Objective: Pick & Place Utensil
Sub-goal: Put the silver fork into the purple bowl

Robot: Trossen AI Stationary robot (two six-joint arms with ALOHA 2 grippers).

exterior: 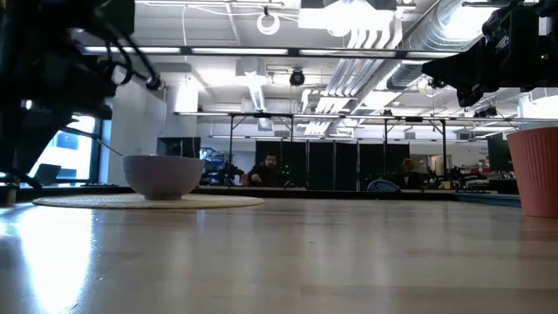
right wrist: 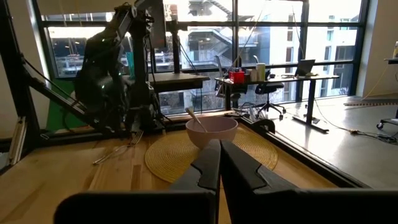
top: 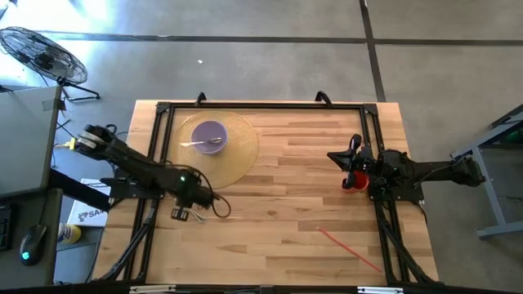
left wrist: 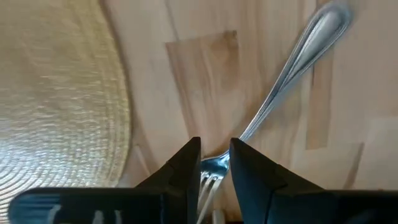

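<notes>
My left gripper point(top: 180, 214) stands over the table's left part, just near of the woven placemat point(top: 237, 151), pointing down and part open above a silver fork point(left wrist: 292, 62). The fork point(right wrist: 115, 150) also shows from the right wrist, below the fingers. A lilac bowl point(top: 209, 136) with a spoon point(top: 198, 144) in it rests on the placemat. My right gripper point(right wrist: 219, 155) waits shut at the right side, level and clear of everything. My left gripper hovers over the fork at its neck point(left wrist: 217, 167), where the tines begin, with its two fingers part open. The fingers come from above and point down at the fork. The handle point(left wrist: 311, 37) sticks out sideways; whether its free end touches the wood, I cannot tell.
A red cup point(top: 353, 180) stands beside the right arm's base and shows in the low view as the cup point(exterior: 534, 170). A thin red stick point(top: 347, 245) lies near the front right. Black frame rails point(top: 261, 107) border the table. Bare wood point(top: 286, 204) spans the middle.
</notes>
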